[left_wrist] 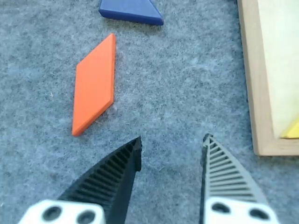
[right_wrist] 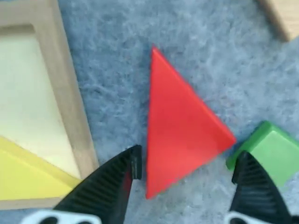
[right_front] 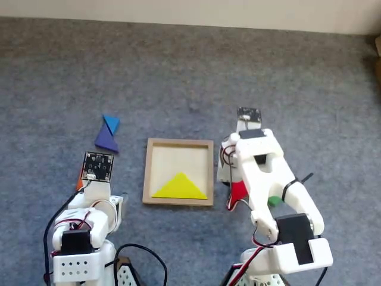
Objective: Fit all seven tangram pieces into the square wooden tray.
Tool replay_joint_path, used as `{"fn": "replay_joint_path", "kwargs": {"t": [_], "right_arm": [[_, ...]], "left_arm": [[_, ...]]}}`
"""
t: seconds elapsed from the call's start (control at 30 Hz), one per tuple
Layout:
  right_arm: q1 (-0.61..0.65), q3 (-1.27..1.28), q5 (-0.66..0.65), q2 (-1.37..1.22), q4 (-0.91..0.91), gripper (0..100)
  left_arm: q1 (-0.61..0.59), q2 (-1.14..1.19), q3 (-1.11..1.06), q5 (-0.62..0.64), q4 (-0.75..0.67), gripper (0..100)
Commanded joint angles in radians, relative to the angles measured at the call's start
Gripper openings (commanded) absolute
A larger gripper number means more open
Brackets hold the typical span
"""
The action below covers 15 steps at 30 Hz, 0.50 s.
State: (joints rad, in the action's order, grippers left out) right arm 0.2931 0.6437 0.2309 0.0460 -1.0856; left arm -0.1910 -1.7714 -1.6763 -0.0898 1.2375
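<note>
grey carpet (right_front: 190, 71) under a tangram with one piece home

grey pile covers the whole table, and every piece lies flat on it or in the frame. the square wooden tray (right_front: 178, 142) sits between the two arms. inside it rests the yellow triangle (right_front: 180, 186), its long edge along the rim nearest the arms and its point toward the middle.

on the tray's left side, well apart from it, the blue triangle (right_front: 111, 123) and the dark blue piece (right_front: 106, 142) lie just beside each other, meeting near their tips. closer to the arms is the orange parallelogram (left_wrist: 93, 84), partly hidden in the high view by the left arm's wrist camera.

the left gripper (left_wrist: 172, 139) hangs over bare carpet between the orange parallelogram and the tray's left rim. its jaws are spread apart and hold nothing.

on the tray's right side the red triangle (right_wrist: 180, 126) lies just beside the rim, not touching it. the green piece (right_wrist: 273, 149) sits at one of the red triangle's corners, touching it or nearly so.

the right gripper (right_wrist: 189, 154) is low over the red triangle with its jaws wide apart, one finger on each side of the piece. it is not clamped on it, and whether either finger touches the piece cannot be told.
</note>
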Motion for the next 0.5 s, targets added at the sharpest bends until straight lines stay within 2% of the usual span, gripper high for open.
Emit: {"fn": "replay_joint_path", "kwargs": {"t": [0.0, 0.47], "right_arm": [[0.007, 0.038, -0.014, 0.047, 0.035, 30.6], [0.005, 0.047, -0.017, 0.047, 0.117, 30.6]], "left_arm": [[-0.005, -0.050, -0.021, 0.009, 0.005, 21], [-0.005, -0.050, -0.021, 0.009, 0.005, 21]]}}
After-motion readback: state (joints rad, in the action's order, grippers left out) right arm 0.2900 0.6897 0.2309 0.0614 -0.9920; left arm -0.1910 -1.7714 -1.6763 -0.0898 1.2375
